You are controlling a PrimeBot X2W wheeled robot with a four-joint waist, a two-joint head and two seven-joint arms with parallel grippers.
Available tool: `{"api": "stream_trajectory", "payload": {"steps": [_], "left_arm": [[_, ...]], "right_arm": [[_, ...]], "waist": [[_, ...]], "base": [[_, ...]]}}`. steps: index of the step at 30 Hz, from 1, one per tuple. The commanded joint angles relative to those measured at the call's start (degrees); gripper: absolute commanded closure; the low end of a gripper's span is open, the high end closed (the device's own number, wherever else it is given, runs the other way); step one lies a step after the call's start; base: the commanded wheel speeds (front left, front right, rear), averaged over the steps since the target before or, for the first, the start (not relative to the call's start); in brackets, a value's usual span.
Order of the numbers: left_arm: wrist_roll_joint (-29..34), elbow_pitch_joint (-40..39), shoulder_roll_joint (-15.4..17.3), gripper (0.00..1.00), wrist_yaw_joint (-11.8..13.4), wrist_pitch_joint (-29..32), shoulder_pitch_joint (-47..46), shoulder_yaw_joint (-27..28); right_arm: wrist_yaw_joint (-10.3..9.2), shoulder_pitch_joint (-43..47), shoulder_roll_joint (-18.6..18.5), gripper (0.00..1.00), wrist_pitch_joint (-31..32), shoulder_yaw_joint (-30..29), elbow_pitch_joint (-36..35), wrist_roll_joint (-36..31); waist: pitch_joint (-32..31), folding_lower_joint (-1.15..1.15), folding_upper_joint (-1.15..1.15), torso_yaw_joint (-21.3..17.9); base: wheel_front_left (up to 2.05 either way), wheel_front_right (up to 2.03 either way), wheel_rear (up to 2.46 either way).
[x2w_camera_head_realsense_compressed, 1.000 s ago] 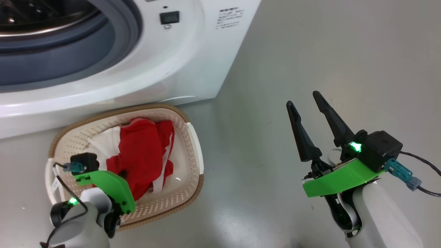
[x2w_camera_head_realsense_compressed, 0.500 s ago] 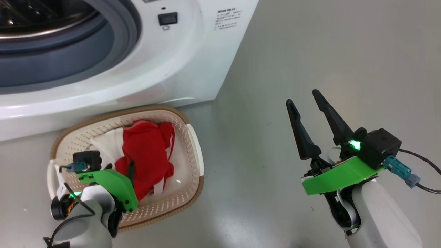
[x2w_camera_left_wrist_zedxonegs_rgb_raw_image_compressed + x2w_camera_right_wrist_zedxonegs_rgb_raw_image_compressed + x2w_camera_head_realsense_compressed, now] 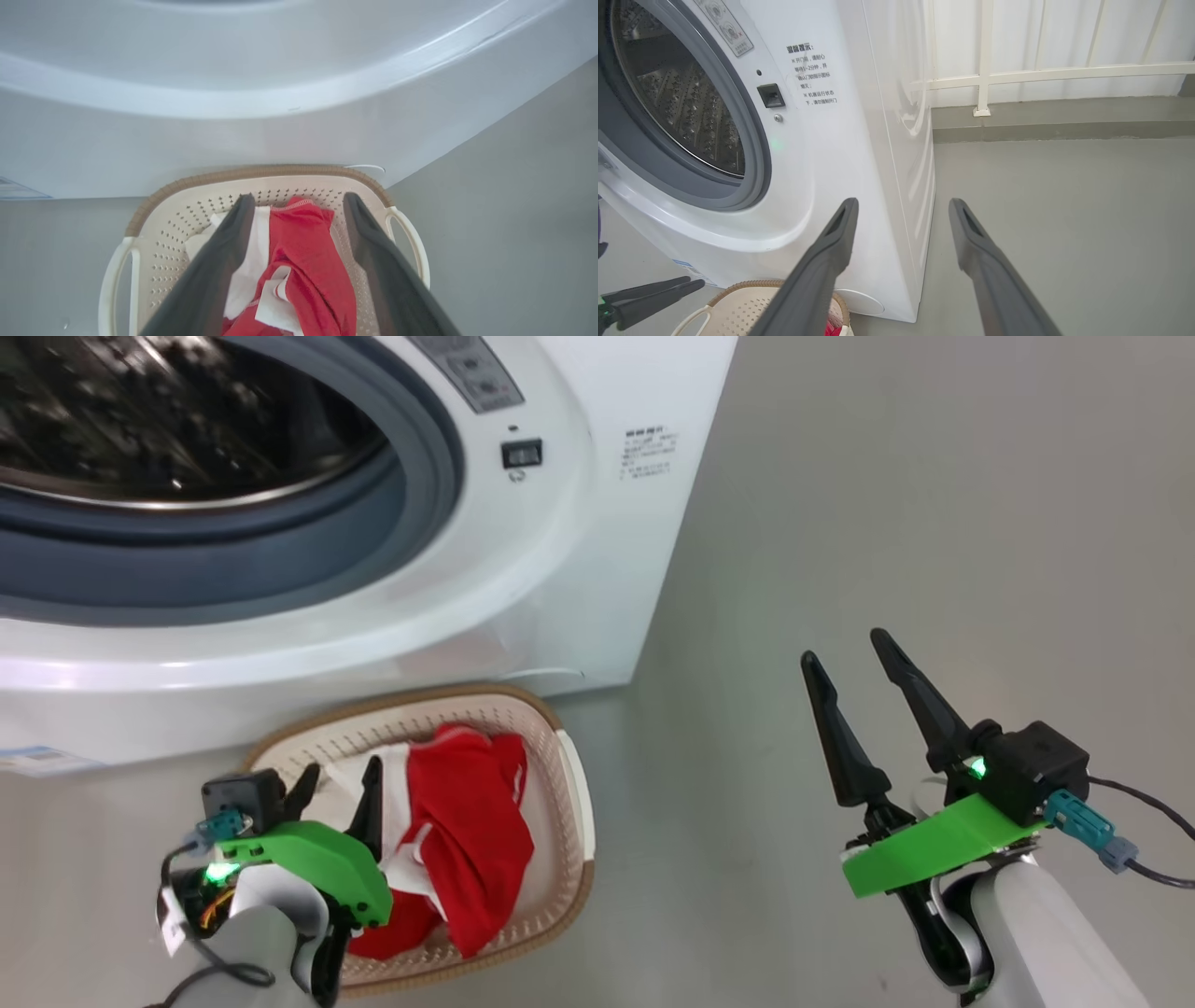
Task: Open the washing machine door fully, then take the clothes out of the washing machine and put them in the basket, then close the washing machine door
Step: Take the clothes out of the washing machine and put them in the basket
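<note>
The washing machine [image 3: 560, 569] stands with its mouth uncovered, showing the grey rubber ring and steel drum [image 3: 682, 102]; its door is out of view. On the floor in front sits the cream basket [image 3: 571, 803], holding red and white clothes [image 3: 467, 840]. My left gripper [image 3: 341, 773] hovers open above the basket's left side, its fingers apart with nothing between them. From the left wrist, the clothes [image 3: 308, 261] lie below and between those fingers, inside the basket [image 3: 261, 170]. My right gripper [image 3: 843, 649] is open and empty over bare floor, right of the machine.
Grey floor [image 3: 934, 523] stretches to the right of the machine. A white railing [image 3: 985, 74] on a low concrete curb runs behind it. A small blue label [image 3: 37, 761] sits low on the machine's front.
The head camera has tilted up, so more of the drum shows. My left gripper has risen from the clothes, and both its fingers now show, apart and empty. The right gripper keeps its pose.
</note>
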Motion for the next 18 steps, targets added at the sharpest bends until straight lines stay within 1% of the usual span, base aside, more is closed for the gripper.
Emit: {"api": "stream_trajectory", "payload": {"steps": [1, 4, 5, 10, 16, 18], "left_arm": [[1.56, -5.62, 1.97, 0.0, 1.32, -0.72, 3.61, 2.39], [3.17, -12.73, 1.86, 0.0, 2.37, -0.73, 7.72, 4.25], [3.17, -12.73, 1.86, 0.0, 2.37, -0.73, 7.72, 4.25], [5.59, -21.65, 1.19, 0.0, 3.31, -0.73, 13.96, 7.13], [7.88, -30.18, 0.35, 0.0, 3.18, -0.74, 19.29, 9.47], [8.85, -34.71, 0.05, 0.0, 2.96, -0.74, 21.65, 10.76]], "right_arm": [[0.36, 1.21, -0.48, 0.0, -0.36, 0.55, -1.11, -0.91], [0.36, 2.25, -0.73, 0.0, -0.36, -0.15, -0.86, -1.18], [0.36, 2.25, -0.73, 0.0, -0.36, -0.15, -0.86, -1.18], [0.36, 4.34, -1.17, 0.0, -0.36, -0.89, -0.48, -1.34], [0.36, 6.71, -1.49, 0.0, -0.36, -1.66, -0.37, -1.64], [0.36, 7.87, -1.61, 0.0, -0.36, -2.05, -0.47, -1.93]], "waist": [[-5.18, 0.0, 0.0, 2.8], [-8.03, 0.0, 0.0, 3.58], [-8.03, 0.0, 0.0, 3.58], [-12.49, 0.0, 0.0, 4.58], [-16.71, 0.0, 0.0, 5.28], [-18.52, 0.0, 0.0, 5.33]], "base": [[0.0, 0.0, 0.0], [0.0, 0.0, 0.0], [0.0, 0.0, 0.0], [0.0, 0.0, 0.0], [0.0, 0.0, 0.0], [0.0, 0.0, 0.0]]}}
